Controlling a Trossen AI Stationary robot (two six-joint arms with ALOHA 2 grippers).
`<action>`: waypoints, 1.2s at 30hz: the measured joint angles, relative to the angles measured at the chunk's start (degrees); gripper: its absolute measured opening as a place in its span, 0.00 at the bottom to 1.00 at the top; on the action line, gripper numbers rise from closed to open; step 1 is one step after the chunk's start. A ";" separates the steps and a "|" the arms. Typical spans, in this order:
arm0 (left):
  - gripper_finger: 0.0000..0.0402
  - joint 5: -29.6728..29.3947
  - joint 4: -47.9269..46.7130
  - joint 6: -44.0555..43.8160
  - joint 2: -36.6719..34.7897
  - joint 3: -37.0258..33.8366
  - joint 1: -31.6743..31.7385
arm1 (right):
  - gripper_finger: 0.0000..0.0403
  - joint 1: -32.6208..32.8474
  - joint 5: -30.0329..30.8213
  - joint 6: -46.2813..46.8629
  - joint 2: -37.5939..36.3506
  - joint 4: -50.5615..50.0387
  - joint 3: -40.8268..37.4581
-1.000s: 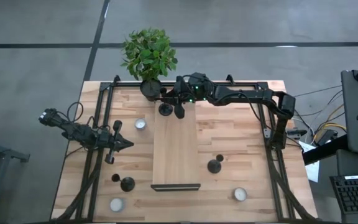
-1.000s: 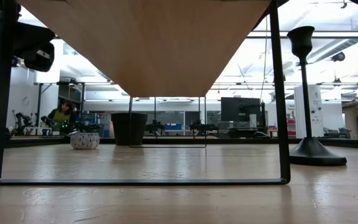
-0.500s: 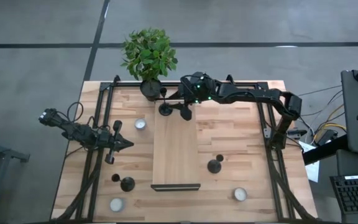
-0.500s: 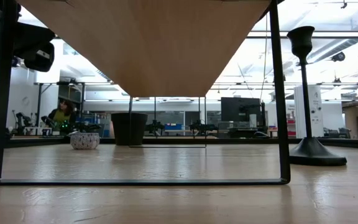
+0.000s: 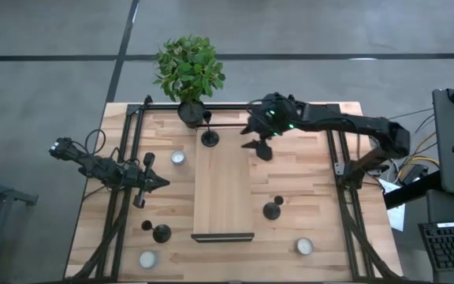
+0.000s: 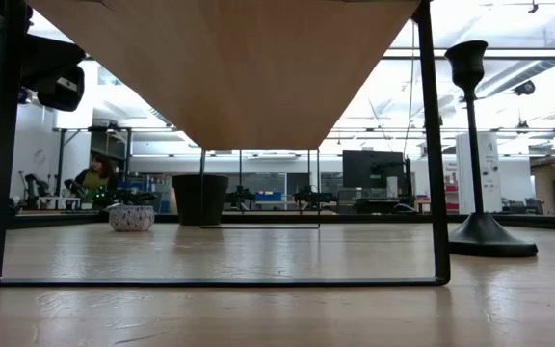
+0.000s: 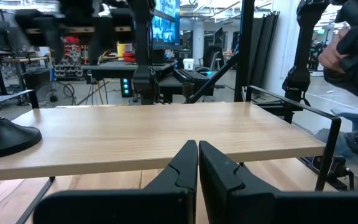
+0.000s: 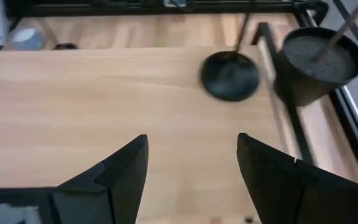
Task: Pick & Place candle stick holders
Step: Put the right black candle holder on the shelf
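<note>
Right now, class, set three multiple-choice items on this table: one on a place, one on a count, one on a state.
1. Where does the matte-black candle stick holder nearest the black plant pot stand?
A. on the raised pale wooden board
B. inside the pot
C. on the floor

2. How many white round tealight candles lie on the table?
A. one
B. three
C. five

3. How is the right pincer?
A. shut on a holder
B. shut on a candle
C. open and empty

Key: 1 A, its disc base sits on the board's corner; 2 B, the high view shows three; 3 C, its fingers stand apart with nothing between.
</note>
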 joint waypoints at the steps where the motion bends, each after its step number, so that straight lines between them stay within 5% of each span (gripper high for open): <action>1: 0.03 0.02 0.00 -0.01 -0.01 0.00 0.00 | 0.58 0.60 -0.06 0.06 -1.83 0.08 -1.39; 18: 0.03 0.00 -0.02 0.00 0.02 0.00 0.00 | 0.56 19.31 3.78 13.85 -34.11 10.18 -30.18; 29: 0.03 0.00 -0.02 -0.02 0.02 0.00 0.00 | 0.56 28.24 15.75 23.46 -43.65 10.58 -44.79; 36: 0.03 0.00 -0.02 0.00 0.02 0.00 0.00 | 0.56 30.60 16.61 27.73 -43.64 20.53 -54.02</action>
